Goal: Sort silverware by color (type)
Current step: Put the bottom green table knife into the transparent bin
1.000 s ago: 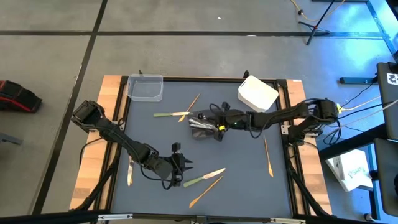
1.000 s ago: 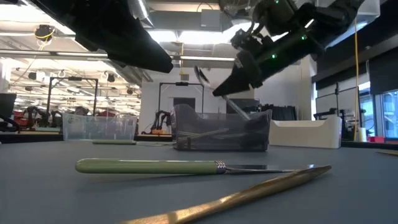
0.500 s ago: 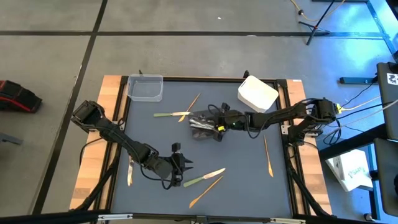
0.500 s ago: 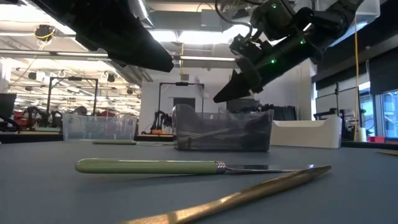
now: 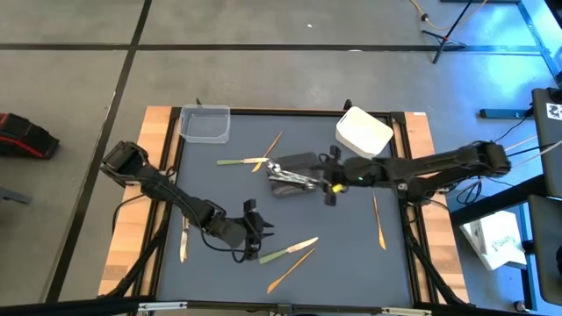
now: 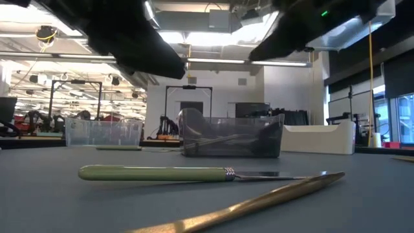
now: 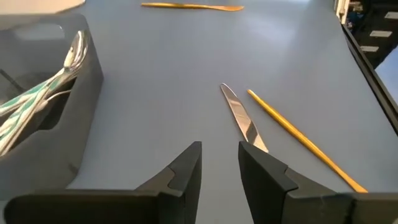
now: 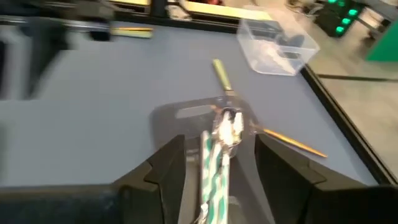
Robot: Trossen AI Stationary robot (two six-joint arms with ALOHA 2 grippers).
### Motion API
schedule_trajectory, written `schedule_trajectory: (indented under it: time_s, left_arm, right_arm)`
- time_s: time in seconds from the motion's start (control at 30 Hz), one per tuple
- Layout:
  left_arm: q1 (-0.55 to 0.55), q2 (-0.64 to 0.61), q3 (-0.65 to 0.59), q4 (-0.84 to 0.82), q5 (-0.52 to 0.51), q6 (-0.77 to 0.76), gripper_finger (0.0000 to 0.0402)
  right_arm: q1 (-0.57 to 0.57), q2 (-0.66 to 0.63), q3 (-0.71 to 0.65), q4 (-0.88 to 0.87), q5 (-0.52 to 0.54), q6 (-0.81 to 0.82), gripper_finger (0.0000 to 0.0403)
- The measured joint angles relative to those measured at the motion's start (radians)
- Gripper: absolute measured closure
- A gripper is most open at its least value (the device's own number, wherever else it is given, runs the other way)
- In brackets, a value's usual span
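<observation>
Two arms reach over the worktop [image 5: 351, 263]: the right gripper [image 5: 331, 186] hangs above the dark tub [image 5: 292, 171] of silver cutlery [image 8: 219, 146], fingers parted and empty; the left gripper [image 5: 255, 233], slightly open, holds nothing near the green-handled knife [image 5: 287, 250] toward the front edge.

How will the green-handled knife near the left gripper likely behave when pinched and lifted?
The green-handled knife looks rigid, so it probably won't flop. Its rounded handle may roll or slip between the fingers. It lies flat on the mat, so getting under it could be awkward.
</observation>
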Motion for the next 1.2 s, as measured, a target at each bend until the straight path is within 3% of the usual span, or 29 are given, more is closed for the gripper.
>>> schedule_trajectory:
  time_s: [0.17, 0.27, 0.4, 0.6, 0.7, 1.0, 1.2]
  left_arm:
    - [0.067, 0.0, 0.029, 0.0, 0.1, 0.024, 0.0266]
    - [0.1, 0.0, 0.052, -0.005, 0.208, 0.053, 0.0249]
    - [0.104, -0.001, 0.057, -0.004, 0.256, 0.044, 0.0246]
    - [0.033, 0.047, 0.058, 0.06, 0.203, -0.004, 0.0247]
    - [-0.01, 0.111, 0.094, 0.093, 0.177, -0.005, 0.0247]
    - [-0.051, 0.319, 0.303, -0.118, 0.178, -0.028, 0.0247]
    - [-0.05, 0.384, 0.336, -0.205, 0.155, -0.087, 0.0247]
  right_arm:
    - [0.146, -0.09, -0.068, -0.037, 0.0, 0.036, 0.0224]
    - [0.24, -0.107, -0.137, -0.001, 0.0, 0.087, 0.0224]
    - [0.36, -0.097, -0.232, 0.11, 0.054, 0.179, 0.0223]
    - [0.499, -0.064, -0.337, 0.325, 0.192, 0.235, 0.0223]
    - [0.538, -0.056, -0.351, 0.335, 0.22, 0.261, 0.0223]
    - [0.577, -0.058, -0.35, 0.333, 0.26, 0.302, 0.0223]
    - [0.577, -0.058, -0.35, 0.331, 0.262, 0.309, 0.0223]
